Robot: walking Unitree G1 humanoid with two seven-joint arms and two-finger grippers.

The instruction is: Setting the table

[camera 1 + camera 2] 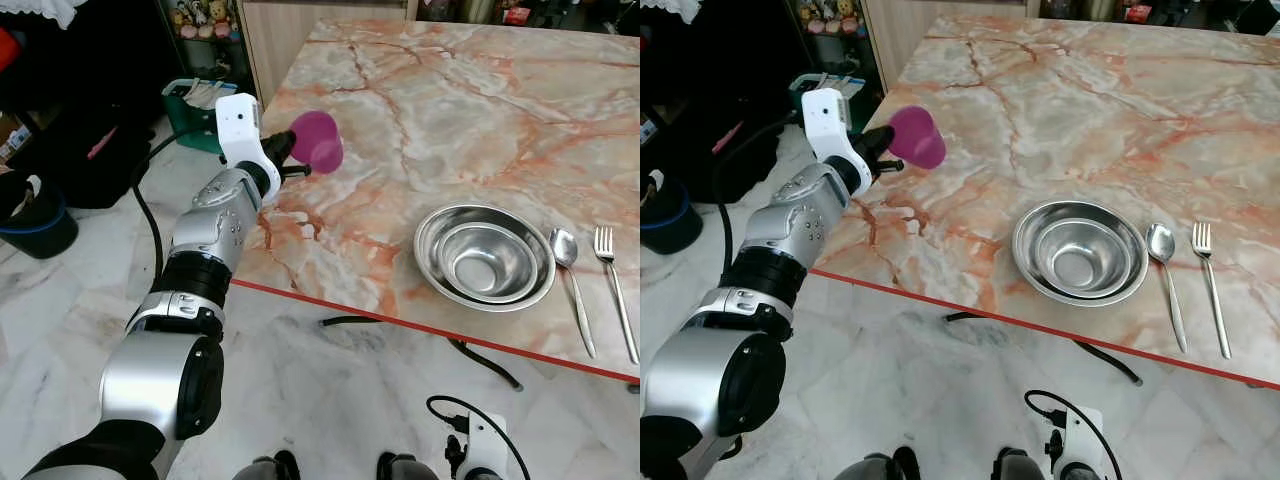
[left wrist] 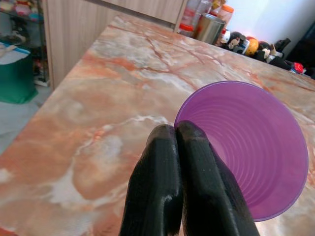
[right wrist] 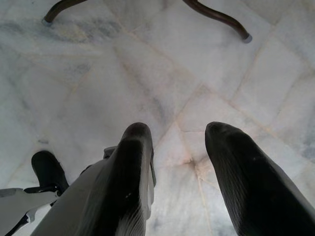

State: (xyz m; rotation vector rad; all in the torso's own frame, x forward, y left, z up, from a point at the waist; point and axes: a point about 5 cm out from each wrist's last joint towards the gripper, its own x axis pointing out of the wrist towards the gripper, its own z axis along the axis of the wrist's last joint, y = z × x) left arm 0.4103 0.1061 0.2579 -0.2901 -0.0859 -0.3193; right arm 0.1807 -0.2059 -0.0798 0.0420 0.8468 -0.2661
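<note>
Cup-wise, your left gripper (image 2: 178,142) had its fingers pinched on the rim of the purple plastic cup (image 1: 317,140), held tilted above the marble table's (image 1: 450,120) left edge. The steel bowls (image 1: 485,257), spoon (image 1: 567,262) and fork (image 1: 612,275) sat well off to its right. Your right gripper (image 3: 179,162) hung spread over the floor, 1 idle arm.

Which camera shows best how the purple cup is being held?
The left wrist view: the left gripper pinches the purple cup by its rim, its inside visible. Both eye views show its outside, held tilted over the marble table.

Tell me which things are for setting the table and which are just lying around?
For the table: purple cup pinched in the left gripper, steel bowls, spoon, fork.

Just around: green basket, dark bucket.
</note>
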